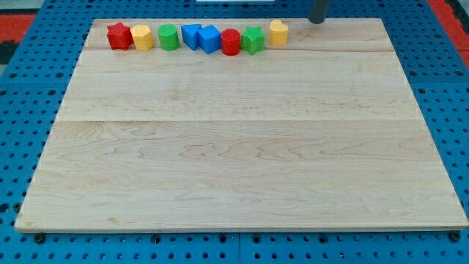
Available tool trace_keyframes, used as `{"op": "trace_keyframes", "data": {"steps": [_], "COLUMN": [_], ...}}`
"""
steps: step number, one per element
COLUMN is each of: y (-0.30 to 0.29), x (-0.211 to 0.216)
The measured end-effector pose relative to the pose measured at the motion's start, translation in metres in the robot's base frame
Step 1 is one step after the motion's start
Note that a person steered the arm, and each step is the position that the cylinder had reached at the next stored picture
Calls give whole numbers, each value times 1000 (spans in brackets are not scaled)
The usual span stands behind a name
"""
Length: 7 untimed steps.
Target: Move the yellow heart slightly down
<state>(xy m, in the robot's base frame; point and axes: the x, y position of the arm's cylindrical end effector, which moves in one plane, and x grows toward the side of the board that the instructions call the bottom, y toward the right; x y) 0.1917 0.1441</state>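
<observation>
The yellow heart (278, 32) sits near the top edge of the wooden board (242, 147), at the right end of a row of blocks. My tip (318, 20) is at the view's top, up and to the right of the yellow heart, apart from it. The green star (253, 40) lies just left of and slightly below the heart, close to it. The red cylinder (231, 42) touches the green star's left side.
Further left in the row stand two blue blocks (201, 37), a green cylinder (168, 37), a yellow hexagon (142, 37) and a red star (118, 35). Blue pegboard (29, 88) surrounds the board.
</observation>
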Motion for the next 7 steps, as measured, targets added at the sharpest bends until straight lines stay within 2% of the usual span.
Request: {"op": "trace_keyframes", "data": {"steps": [2, 3, 6, 7], "y": [-123, -133, -45, -46], "x": [1, 1, 25, 37]}}
